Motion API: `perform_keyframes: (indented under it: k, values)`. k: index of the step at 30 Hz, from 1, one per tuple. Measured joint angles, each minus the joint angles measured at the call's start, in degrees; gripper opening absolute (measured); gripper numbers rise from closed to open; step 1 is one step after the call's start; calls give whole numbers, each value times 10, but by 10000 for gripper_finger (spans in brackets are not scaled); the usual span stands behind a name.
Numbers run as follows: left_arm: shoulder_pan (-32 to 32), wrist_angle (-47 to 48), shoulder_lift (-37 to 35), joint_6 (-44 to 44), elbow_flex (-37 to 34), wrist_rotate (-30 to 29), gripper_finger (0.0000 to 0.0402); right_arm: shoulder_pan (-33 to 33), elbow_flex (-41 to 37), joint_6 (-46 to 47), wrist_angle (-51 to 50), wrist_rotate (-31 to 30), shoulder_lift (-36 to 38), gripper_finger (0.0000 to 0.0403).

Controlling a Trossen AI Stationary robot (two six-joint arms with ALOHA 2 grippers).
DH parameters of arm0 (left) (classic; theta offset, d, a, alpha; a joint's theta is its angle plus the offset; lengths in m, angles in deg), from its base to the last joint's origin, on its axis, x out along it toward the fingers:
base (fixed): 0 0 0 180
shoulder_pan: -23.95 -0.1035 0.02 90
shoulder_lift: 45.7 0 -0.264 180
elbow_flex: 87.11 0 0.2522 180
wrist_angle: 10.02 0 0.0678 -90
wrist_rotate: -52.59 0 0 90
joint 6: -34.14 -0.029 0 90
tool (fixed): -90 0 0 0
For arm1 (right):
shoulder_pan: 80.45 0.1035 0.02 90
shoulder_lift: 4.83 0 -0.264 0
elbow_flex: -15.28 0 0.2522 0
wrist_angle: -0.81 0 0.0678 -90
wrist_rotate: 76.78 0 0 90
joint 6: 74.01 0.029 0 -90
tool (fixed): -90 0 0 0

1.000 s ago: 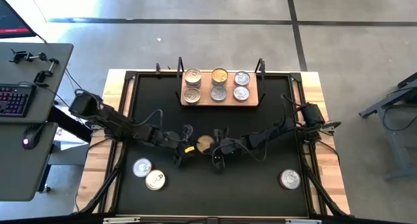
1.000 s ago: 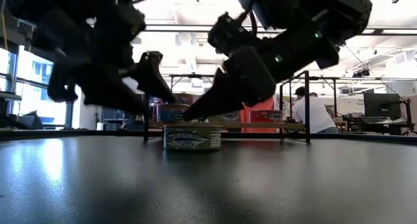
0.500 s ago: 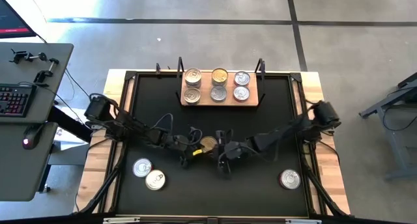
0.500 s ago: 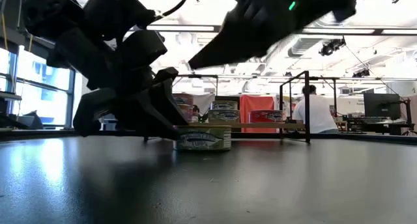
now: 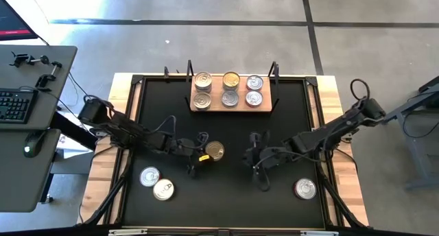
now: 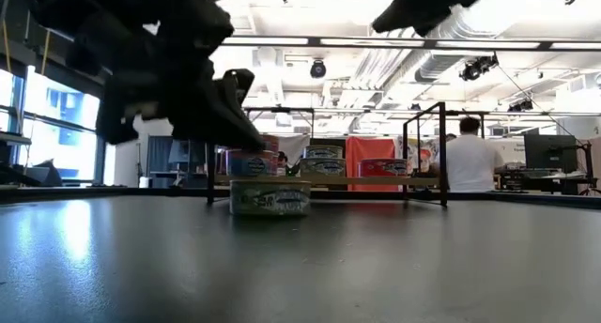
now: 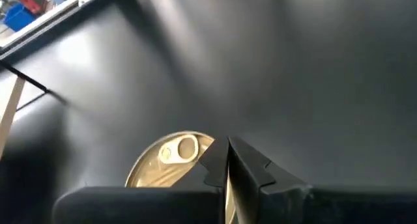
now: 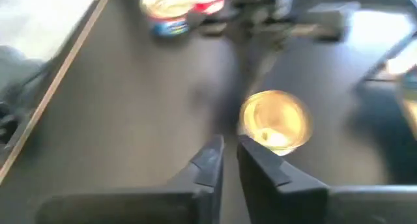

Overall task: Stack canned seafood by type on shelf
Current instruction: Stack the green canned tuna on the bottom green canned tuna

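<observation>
- Mid-mat, a gold tin [image 5: 215, 151] lay flat, lid up.
- Left gripper [image 5: 197, 157] sat at its 9 o'clock, fingers pressed together.
- Right gripper [image 5: 257, 158] waited at 3 o'clock, well apart, fingers nearly together.
- Shelf [image 5: 232, 102] at 12 held six tins.

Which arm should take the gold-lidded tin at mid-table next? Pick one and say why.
Left. Its hand sits right beside the gold-lidded tin, while the right hand hangs farther off, a clear gap away.

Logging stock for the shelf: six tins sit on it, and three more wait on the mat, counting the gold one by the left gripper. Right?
Not quite. The high view shows four tins off the shelf: the gold-lidded tin by the left gripper, two silver tins at the near left, and one tin at the near right.
</observation>
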Motion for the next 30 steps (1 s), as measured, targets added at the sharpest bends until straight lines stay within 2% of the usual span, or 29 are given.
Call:
perform_keyframes:
  k: [2,6,11,16,20,24,27,30]
  values:
    - [0,-6,-12,11,0,2,1,-8,-17,-2,26,25,-9,57]
    - [0,-8,-32,22,0,7,1,-22,-67,-54,157,25,-52,84]
    - [1,43,-38,19,0,6,8,-34,-82,-94,285,28,-124,94]
    - [1,108,-27,-28,0,5,48,-48,-68,-105,307,27,-172,94]
    - [1,89,-5,-79,0,-5,98,-50,-62,-115,318,25,-180,95]
    - [1,70,22,-93,0,-24,135,-49,-59,-126,347,15,-180,106]
    - [0,59,40,-99,2,-29,143,-49,-59,-139,355,14,-180,122]
    - [1,29,60,-99,2,-50,130,-49,-59,-159,355,13,-180,142]
